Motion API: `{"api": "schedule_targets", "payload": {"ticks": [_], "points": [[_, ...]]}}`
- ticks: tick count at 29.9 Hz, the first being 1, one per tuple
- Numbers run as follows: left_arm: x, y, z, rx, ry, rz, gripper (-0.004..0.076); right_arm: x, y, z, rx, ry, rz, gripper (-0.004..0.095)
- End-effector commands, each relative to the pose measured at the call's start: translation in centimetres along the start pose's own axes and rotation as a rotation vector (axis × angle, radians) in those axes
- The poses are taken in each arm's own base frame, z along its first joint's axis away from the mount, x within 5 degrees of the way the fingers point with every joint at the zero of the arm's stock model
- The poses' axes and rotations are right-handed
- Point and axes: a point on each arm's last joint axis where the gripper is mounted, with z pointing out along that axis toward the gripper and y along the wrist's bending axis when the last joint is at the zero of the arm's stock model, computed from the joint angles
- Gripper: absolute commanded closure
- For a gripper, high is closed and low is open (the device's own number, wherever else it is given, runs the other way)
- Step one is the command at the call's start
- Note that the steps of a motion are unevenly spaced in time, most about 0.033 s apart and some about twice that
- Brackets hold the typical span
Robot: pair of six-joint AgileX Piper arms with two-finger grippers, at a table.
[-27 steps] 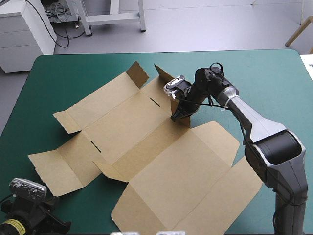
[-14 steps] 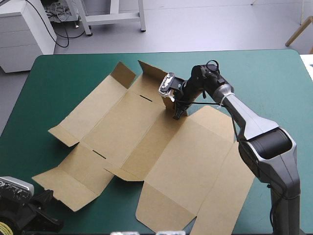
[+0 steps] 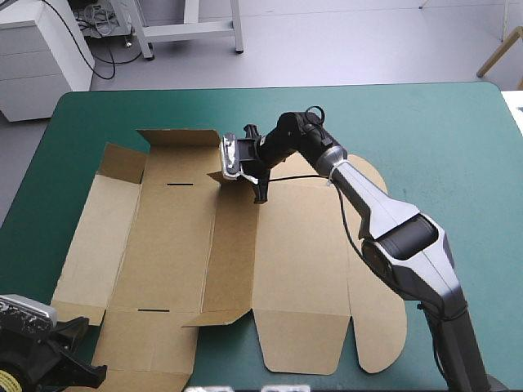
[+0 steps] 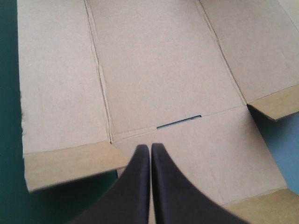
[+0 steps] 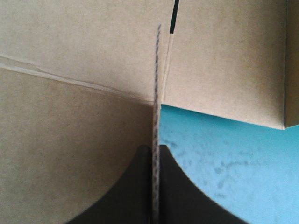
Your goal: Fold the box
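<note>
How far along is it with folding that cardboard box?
Barely begun. Done: little. The box lies nearly flat on the table, with only its far flaps tilted up. In hand: the right hand is shut on one upright flap toward the far edge. The left hand hangs shut over the near end, holding nothing. Left: raising and tucking all the walls.

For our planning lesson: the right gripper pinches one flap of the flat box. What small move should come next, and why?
Probably the right gripper should tip its flap inward over the box. The flap stands on edge between its shut fingers, the rest lies mostly flat, and the left gripper sits shut at the near end.
</note>
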Motion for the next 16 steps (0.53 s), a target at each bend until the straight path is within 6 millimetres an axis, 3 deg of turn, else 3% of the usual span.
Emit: {"api": "schedule_targets", "payload": {"ticks": [1,16], "points": [[-1.1,0.0,-0.6,0.009,-0.069,-0.007,0.0734,-3.3,-0.7,-3.1,0.086,-0.098,-0.057,0.0928],[-1.1,0.1,-0.6,-0.006,-0.07,-0.001,0.0734,-3.9,0.1,-2.1,0.036,-0.104,-0.049,0.0926]]}}
